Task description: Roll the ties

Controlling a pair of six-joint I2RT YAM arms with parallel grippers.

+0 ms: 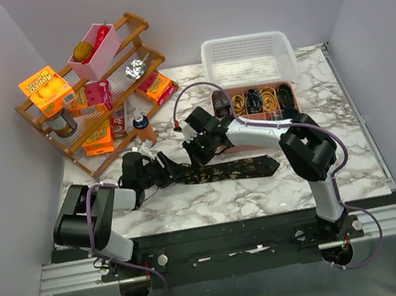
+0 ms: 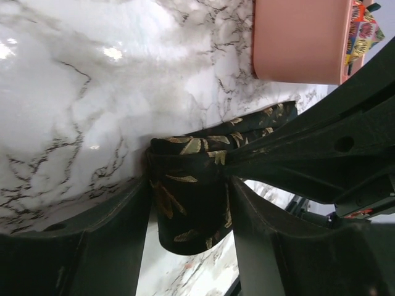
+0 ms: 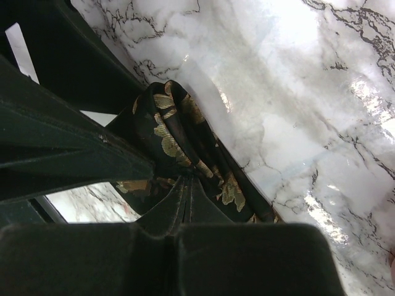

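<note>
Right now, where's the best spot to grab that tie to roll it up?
Probably the coil at the tie's left end, jaws across its curved sides, coming in from the left. It is the only thick, raised part; the rest lies flat on the table, too thin to pinch.

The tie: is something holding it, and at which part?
Yes. The right fingers pinch the tie just beside its rolled end. The left fingers appear to clasp the rolled end itself from both sides.

There is one flat tie [image 1: 239,168], perhaps four coils [image 1: 269,96], one basket [image 1: 250,71].
</note>
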